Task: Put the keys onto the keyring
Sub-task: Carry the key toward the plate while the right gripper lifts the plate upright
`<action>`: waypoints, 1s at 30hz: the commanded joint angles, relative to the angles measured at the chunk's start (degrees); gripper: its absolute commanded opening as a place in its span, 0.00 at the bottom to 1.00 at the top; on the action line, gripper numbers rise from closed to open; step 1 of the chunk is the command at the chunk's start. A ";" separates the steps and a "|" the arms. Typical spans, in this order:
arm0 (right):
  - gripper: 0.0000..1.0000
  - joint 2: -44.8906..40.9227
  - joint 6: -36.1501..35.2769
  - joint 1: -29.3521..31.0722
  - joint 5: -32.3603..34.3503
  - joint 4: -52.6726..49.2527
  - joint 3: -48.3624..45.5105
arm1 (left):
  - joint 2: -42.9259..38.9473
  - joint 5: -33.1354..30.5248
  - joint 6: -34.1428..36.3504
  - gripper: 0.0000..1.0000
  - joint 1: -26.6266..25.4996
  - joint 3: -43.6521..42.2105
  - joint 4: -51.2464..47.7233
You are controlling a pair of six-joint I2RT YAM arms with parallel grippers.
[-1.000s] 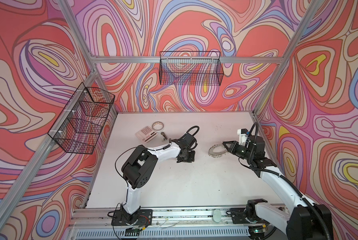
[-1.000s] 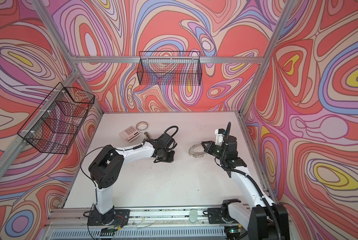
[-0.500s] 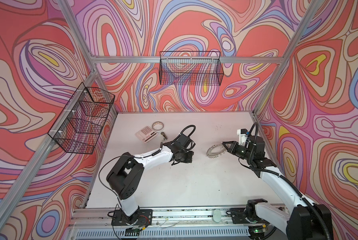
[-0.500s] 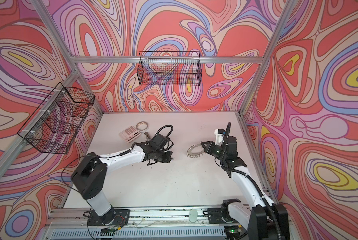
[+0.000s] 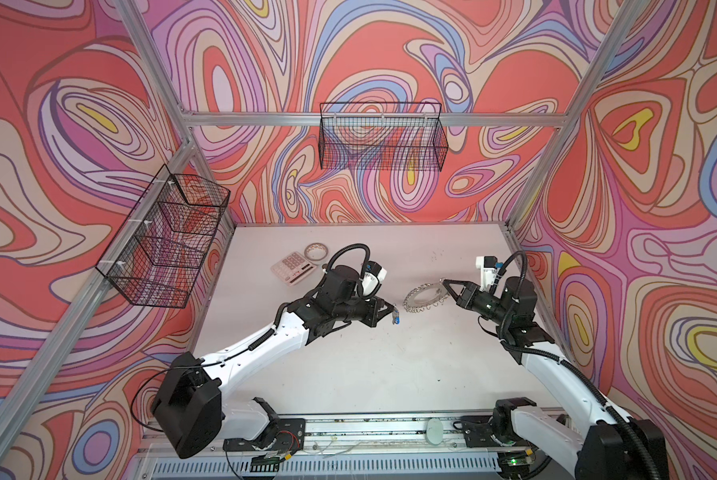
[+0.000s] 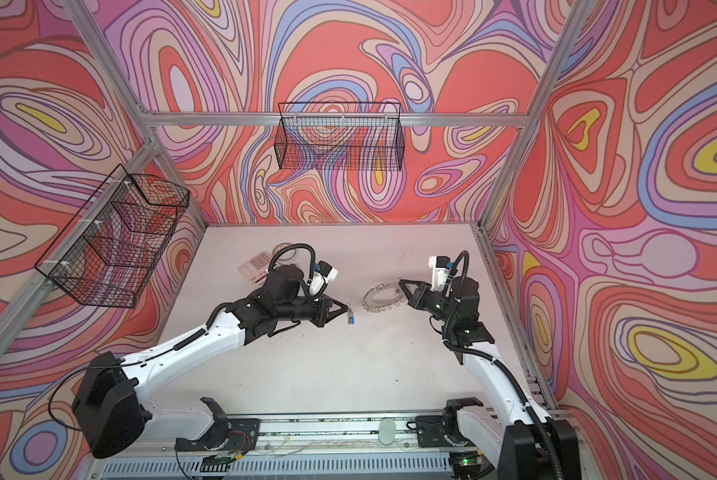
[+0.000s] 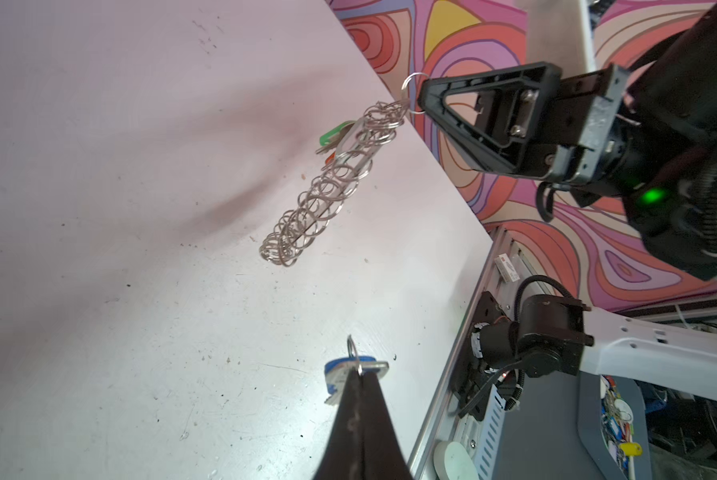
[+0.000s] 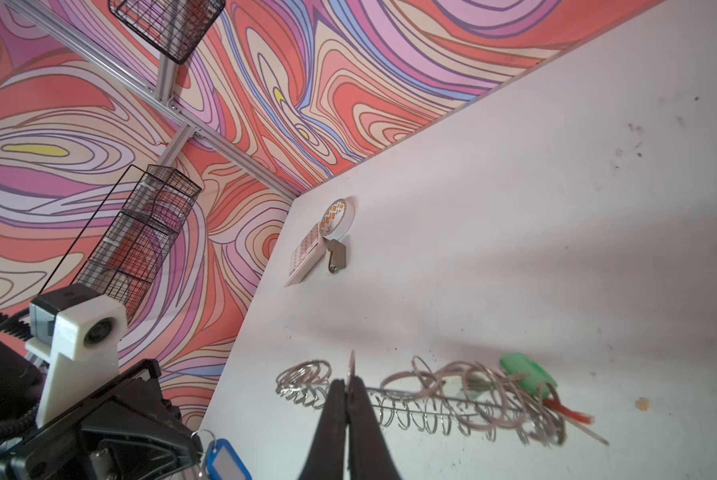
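The left gripper (image 5: 392, 309), pressed shut, pinches the blue-tagged key (image 5: 396, 318) in both top views, just beside the keyring (image 5: 423, 296), whose rim the closed right gripper (image 5: 446, 282) pinches. In the left wrist view, the keyring shows edge-on. In the right wrist view, a green-tagged key (image 8: 527, 372) and a red-tagged key (image 8: 568, 409) sit among its loops.

The left fingers (image 7: 348, 428) have carried the blue-tagged key (image 7: 336, 372) nearer the keyring (image 7: 326, 192).

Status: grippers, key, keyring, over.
Left gripper shut on blue key, short of keyring. Right gripper shut on keyring's edge, held aloft. Green key, red key near its held end. Nothing between.
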 commanded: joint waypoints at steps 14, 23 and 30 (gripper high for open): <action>0.00 -4.62 -2.15 6.53 -3.71 15.00 -2.72 | -3.92 15.61 4.62 0.00 2.05 -0.33 9.18; 0.00 -4.05 -10.15 13.87 -0.22 13.15 -1.32 | -1.04 19.05 6.48 0.00 6.68 5.68 -0.84; 0.00 -4.11 -15.03 15.59 0.28 14.91 -1.50 | 4.49 22.54 17.36 0.00 9.81 16.39 -22.88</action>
